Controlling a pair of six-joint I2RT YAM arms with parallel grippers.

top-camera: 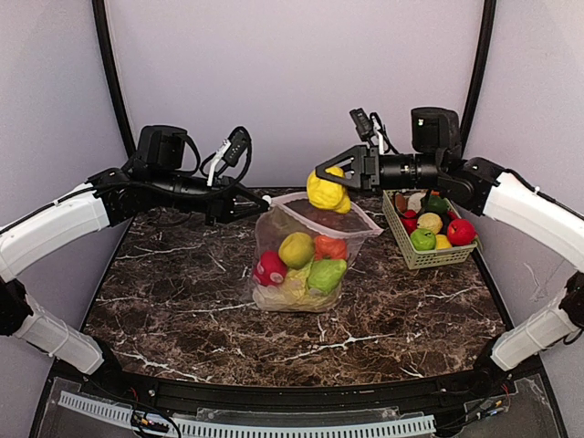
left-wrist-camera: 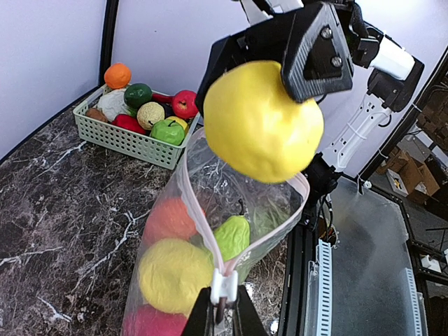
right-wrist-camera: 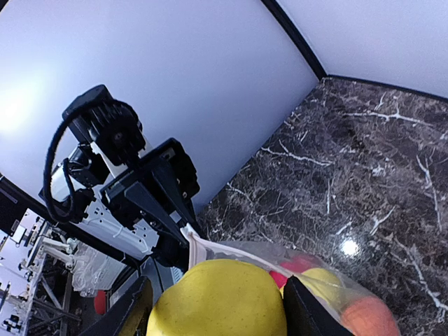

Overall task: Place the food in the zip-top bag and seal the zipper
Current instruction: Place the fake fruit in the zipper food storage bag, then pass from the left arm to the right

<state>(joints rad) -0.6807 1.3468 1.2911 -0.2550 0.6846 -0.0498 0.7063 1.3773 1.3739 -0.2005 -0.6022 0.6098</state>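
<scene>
The clear zip-top bag [top-camera: 301,260] stands mid-table, mouth open upward, holding a red apple [top-camera: 270,268], a yellow fruit [top-camera: 297,249], an orange-red tomato [top-camera: 330,246], a green pear [top-camera: 326,274] and pale cabbage at the bottom. My left gripper [top-camera: 258,202] is shut on the pink zipper's end by its white slider tab [left-wrist-camera: 225,288], holding the mouth up. My right gripper [top-camera: 330,182] is shut on a yellow lemon [top-camera: 325,193] just above the bag's mouth; the lemon shows at the bottom middle of the right wrist view [right-wrist-camera: 220,299] and hangs over the mouth in the left wrist view [left-wrist-camera: 260,120].
A pale green mesh basket [top-camera: 419,250] with several more fruits stands at the back right, also in the left wrist view [left-wrist-camera: 126,138]. Bare marble table [top-camera: 182,301] lies left of and in front of the bag. Walls close the back and sides.
</scene>
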